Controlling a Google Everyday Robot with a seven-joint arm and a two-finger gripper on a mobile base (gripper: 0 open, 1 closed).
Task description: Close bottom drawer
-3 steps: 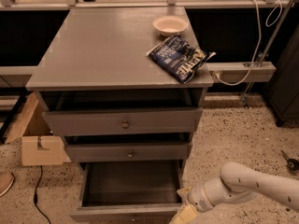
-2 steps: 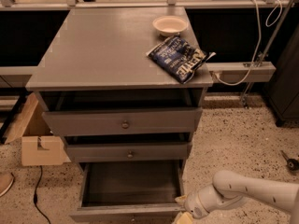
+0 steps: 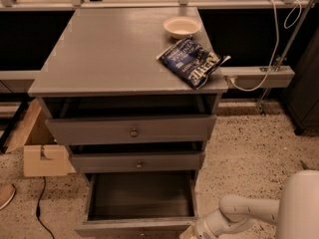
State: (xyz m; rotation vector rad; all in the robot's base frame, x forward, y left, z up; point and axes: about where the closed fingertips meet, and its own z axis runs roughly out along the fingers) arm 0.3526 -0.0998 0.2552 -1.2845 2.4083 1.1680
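Note:
The grey cabinet [image 3: 124,59] has three drawers. The bottom drawer [image 3: 142,198] is pulled far out toward me and its inside is empty; its front edge [image 3: 134,227] lies at the frame's bottom and its knob is cut off. The top drawer [image 3: 132,130] and the middle drawer [image 3: 138,162] each stick out a little. My white arm [image 3: 249,214] comes in from the lower right. The gripper [image 3: 192,233] is at the drawer's front right corner, at the frame's lower edge, mostly cut off.
A white bowl [image 3: 181,26] and a dark blue chip bag [image 3: 192,62] lie on the cabinet top at the right. A cardboard box [image 3: 37,148] stands on the speckled floor to the left. A cable and a grey rail [image 3: 259,76] are at the right.
My arm has moved left and down toward the front right corner of the bottom drawer. The gripper has sunk to the frame's lower edge. The drawer stands as far out as before.

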